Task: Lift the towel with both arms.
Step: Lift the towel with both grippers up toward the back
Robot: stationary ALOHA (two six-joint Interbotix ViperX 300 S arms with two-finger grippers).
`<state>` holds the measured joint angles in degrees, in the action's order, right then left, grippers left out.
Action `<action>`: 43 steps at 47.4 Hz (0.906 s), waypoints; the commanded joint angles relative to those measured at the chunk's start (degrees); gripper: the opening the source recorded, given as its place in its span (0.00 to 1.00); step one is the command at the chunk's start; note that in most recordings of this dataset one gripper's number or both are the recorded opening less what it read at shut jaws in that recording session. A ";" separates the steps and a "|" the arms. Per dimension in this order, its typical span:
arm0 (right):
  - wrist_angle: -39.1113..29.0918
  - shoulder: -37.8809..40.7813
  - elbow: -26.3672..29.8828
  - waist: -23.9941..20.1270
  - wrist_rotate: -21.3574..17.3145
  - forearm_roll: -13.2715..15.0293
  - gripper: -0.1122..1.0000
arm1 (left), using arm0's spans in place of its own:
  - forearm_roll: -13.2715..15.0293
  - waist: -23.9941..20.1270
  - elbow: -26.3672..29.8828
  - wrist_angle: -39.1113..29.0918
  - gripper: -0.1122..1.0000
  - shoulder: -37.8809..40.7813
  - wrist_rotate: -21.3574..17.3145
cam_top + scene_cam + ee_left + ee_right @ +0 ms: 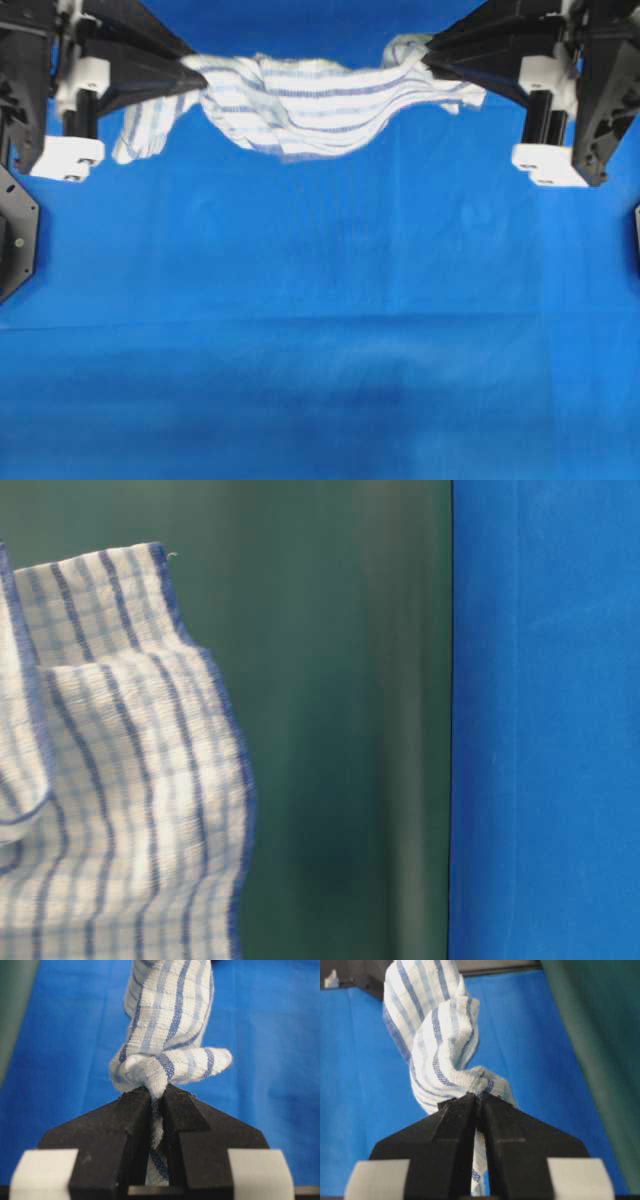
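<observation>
While both grippers pinch its ends, the towel point(310, 105) hangs slung between them above the blue sheet point(320, 330).

From overhead, the left gripper point(200, 75) and right gripper point(428, 58) stand well apart, so the cloth sags in the middle. At table level, only a draped fold of towel shows, apparently clear of the surface. Left wrist view: jaws clamped on a bunched corner. Right wrist view: the same tight pinch, likely to prevent slipping.
</observation>
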<state>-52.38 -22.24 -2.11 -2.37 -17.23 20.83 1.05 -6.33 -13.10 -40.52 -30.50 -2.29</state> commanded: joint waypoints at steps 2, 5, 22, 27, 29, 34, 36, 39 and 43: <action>0.09 -0.88 1.32 0.09 0.18 0.26 0.16 | -0.26 -0.18 1.76 0.18 0.13 -0.53 -1.23; 0.09 -0.88 1.32 0.00 0.18 0.26 0.16 | -0.18 -0.18 1.76 0.18 0.13 -0.35 -2.20; -1.49 -0.88 0.62 0.09 2.55 0.26 0.16 | -0.26 -1.49 0.88 0.62 0.13 -0.53 -3.08; -1.23 -0.88 0.70 0.09 3.16 0.26 0.16 | -0.26 -1.49 0.70 0.97 0.15 -0.70 -2.99; -1.14 -0.88 0.62 0.00 3.25 0.26 0.16 | -0.18 -1.49 0.70 1.23 0.20 -0.79 -2.90; -0.88 -0.62 0.62 0.09 3.08 0.26 0.27 | -0.18 -1.49 0.53 2.11 0.47 -0.88 -2.81; -0.97 -0.53 0.62 0.09 2.90 0.35 0.40 | -0.09 -1.49 0.53 2.55 0.60 -0.97 -2.81; -0.97 -0.35 0.44 0.00 2.90 0.44 0.56 | -0.09 -1.49 0.44 2.64 0.77 -1.05 -2.72; -0.97 -0.35 0.18 0.09 2.81 0.97 0.71 | 0.00 -1.49 0.18 2.64 0.90 -1.14 -2.72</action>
<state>-53.88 -22.24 -2.20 -2.37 -14.50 21.18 0.97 -7.65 -13.45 -38.50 -31.03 -5.10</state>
